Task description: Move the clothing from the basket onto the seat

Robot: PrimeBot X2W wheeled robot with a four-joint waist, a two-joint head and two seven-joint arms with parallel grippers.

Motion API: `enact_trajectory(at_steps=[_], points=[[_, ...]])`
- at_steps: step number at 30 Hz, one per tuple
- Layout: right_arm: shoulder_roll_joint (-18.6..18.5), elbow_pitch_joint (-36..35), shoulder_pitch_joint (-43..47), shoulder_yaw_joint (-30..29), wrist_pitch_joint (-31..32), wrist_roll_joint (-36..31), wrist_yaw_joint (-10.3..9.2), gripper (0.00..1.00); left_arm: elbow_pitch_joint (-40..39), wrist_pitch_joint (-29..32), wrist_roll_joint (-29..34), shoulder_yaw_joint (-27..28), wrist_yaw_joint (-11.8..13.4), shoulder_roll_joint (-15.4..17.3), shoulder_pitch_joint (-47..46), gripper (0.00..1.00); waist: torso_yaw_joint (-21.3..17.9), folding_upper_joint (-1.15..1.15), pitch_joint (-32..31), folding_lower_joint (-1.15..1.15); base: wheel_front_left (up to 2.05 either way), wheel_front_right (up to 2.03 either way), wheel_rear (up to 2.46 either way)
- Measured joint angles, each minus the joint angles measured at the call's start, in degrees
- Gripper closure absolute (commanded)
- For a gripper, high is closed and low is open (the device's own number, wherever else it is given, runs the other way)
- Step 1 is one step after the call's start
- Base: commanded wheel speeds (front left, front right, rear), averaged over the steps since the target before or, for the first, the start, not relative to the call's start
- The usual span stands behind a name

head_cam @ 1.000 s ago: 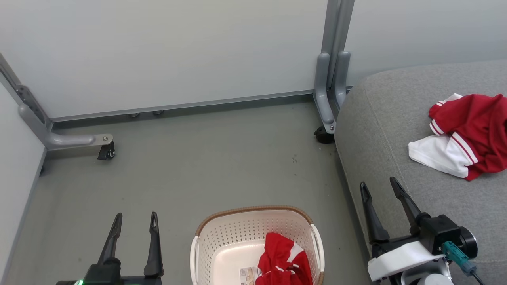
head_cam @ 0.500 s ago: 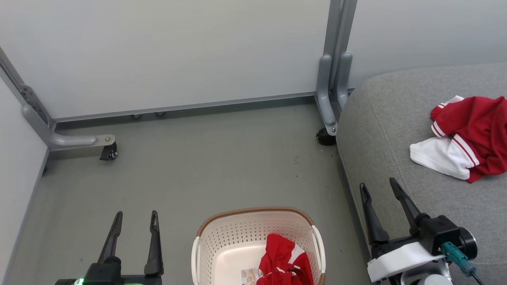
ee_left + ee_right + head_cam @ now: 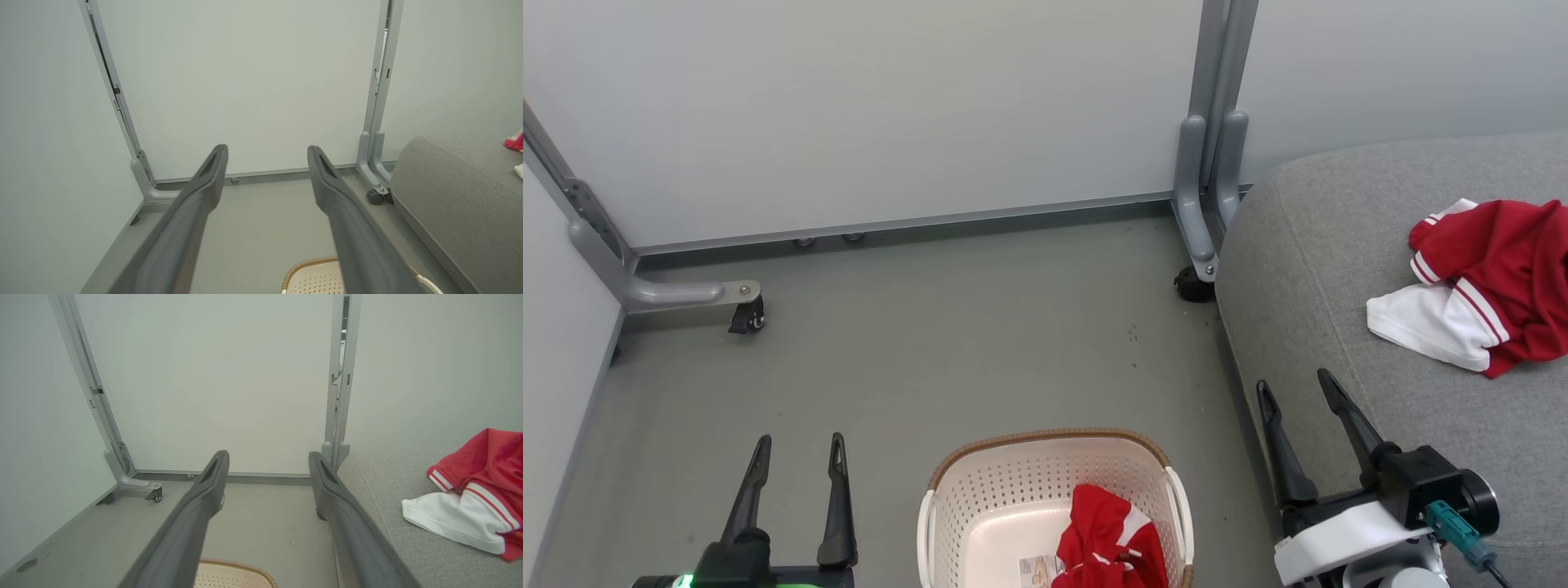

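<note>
A cream basket with a brown rim stands on the floor at the bottom centre, its rim also showing low down. Crumpled red clothing lies in its right half, beside a label. More red and white clothing rests on the grey seat at the right. My left gripper is open and empty, left of the basket. My right gripper is open and empty at the seat's left edge.
Pale partition panels close off the back and left. Their grey feet on castors stand on the grey floor; the right one sits close to the seat's corner.
My right gripper has shifted slightly down and left. The camera has moved a little, so the whole picture has shifted. The clothing and basket lie as before.
</note>
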Motion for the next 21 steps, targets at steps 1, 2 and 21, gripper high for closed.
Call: enact_trajectory(at_steps=[1, 2, 21], points=[[0.0, 0.1, 0.0, 0.1, 0.0, 0.0, 0.0, 0.0, 0.0, 0.0, 0.1, 0.0, 0.1, 0.0, 0.0, 0.0, 0.0, 0.0, 0.0, 0.0, 0.0, 0.0, 0.0], [0.0, 0.1, 0.0, 0.2, 0.0, -0.1, 0.01, 0.0, 0.0, 0.0, 0.2, 0.0, 0.2, 0.0, 0.0, 0.0, 0.0, 0.0, 0.0, 0.0, 0.0, 0.0, 0.0], [0.0, 0.4, 0.7, 0.9, 0.0, -1.1, 0.01, 0.0, 0.8, 0.0, -0.2, -0.9, 1.1, 0.0, 0.1, 0.0, -0.2, 0.0, 0.0, 0.0, 0.0, 0.0, 0.0]])
